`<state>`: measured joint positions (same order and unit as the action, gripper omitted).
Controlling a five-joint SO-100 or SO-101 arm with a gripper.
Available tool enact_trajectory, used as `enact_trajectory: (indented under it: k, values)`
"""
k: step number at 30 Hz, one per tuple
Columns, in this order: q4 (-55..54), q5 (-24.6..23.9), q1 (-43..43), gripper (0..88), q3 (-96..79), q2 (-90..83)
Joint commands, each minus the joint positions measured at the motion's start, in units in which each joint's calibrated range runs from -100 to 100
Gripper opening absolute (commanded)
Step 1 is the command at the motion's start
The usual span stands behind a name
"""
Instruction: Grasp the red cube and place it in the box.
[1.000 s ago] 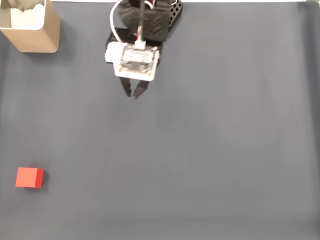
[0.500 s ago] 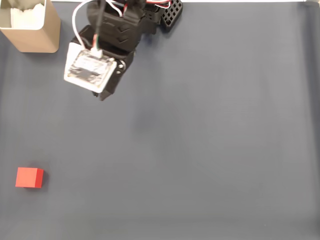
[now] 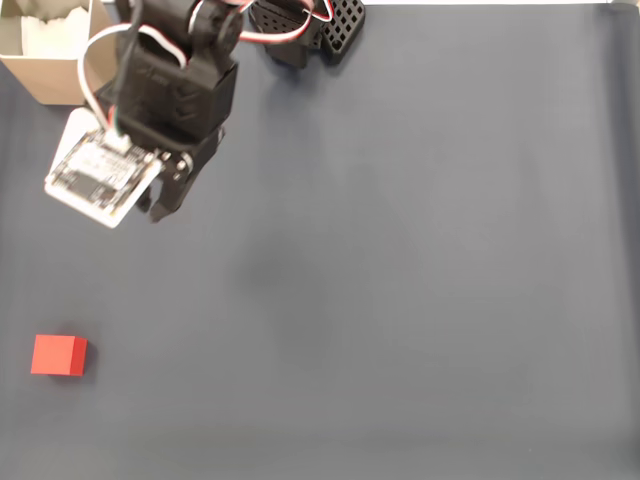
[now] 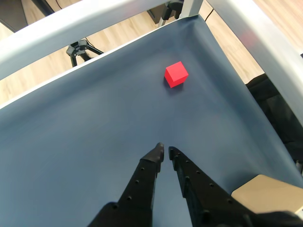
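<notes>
The red cube (image 3: pixel 58 355) lies on the dark mat near the left edge of the fixed view, well below my gripper (image 3: pixel 157 208). In the wrist view the red cube (image 4: pixel 176 74) sits ahead of and slightly right of my gripper (image 4: pixel 165 150), far from the tips. The black fingers (image 4: pixel 147 175) are shut, almost touching, with nothing between them. The beige box (image 3: pixel 40 78) stands in the top left corner, partly behind my arm. One corner of the box (image 4: pixel 267 194) shows at the bottom right of the wrist view.
The arm's base (image 3: pixel 320 25) sits at the mat's top edge. A dark blue-grey mat (image 3: pixel 420 280) covers the table. In the wrist view, white frame rails (image 4: pixel 71 28) and a tripod foot (image 4: pixel 80 47) on wooden floor lie beyond the mat's far edge.
In the fixed view the arm has swung left and downward, from the top centre to beside the box. The fingers stay shut. The cube has not moved.
</notes>
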<state>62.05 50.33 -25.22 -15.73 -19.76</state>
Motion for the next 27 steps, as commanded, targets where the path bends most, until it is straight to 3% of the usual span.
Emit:
enact_trajectory:
  k: [1,14,27]
  values:
    - [-0.17,0.10,-0.91,1.4,7.61,3.38]
    - [-0.17,0.15,-1.41,2.6,25.40,19.67]
    - [-0.25,0.93,-1.98,12.6,40.46,32.15]
